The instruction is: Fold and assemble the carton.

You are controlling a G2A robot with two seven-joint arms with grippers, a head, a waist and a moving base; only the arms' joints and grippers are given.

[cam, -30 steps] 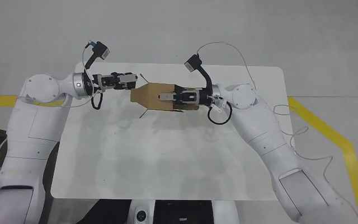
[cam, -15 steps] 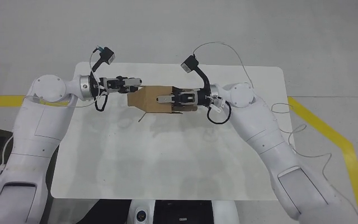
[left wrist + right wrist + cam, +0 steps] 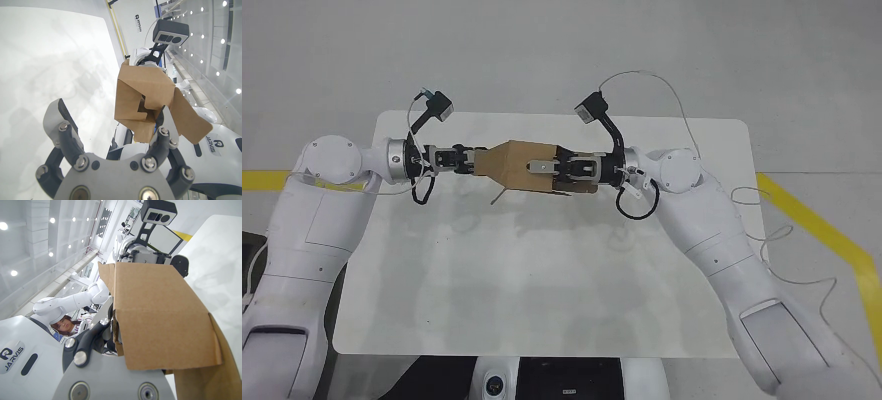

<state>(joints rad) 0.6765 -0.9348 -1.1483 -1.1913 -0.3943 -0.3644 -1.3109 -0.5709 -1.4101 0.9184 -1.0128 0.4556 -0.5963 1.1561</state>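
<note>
A brown carton (image 3: 522,164) hangs above the back of the white table (image 3: 542,290), lying sideways between the two arms. My right gripper (image 3: 554,169) is shut on its wall at the right end; one finger (image 3: 105,313) presses the cardboard (image 3: 160,317) from outside, the other is hidden. At the carton's left end my left gripper (image 3: 471,160) stands open. In the left wrist view its fingers (image 3: 62,111) are spread wide, and one fingertip (image 3: 166,117) touches a loose flap (image 3: 191,117) beside the half-folded end (image 3: 143,83). The left gripper (image 3: 143,256) shows beyond the carton's far edge.
Beneath and in front of the carton the white table (image 3: 37,56) is bare. A thin cable loops over the table's back right part (image 3: 662,90). Yellow floor tape (image 3: 822,230) runs past the table's right side.
The right gripper has kept the carton in nearly the same place. The left gripper has come down level with the carton's left end, one fingertip against a flap.
</note>
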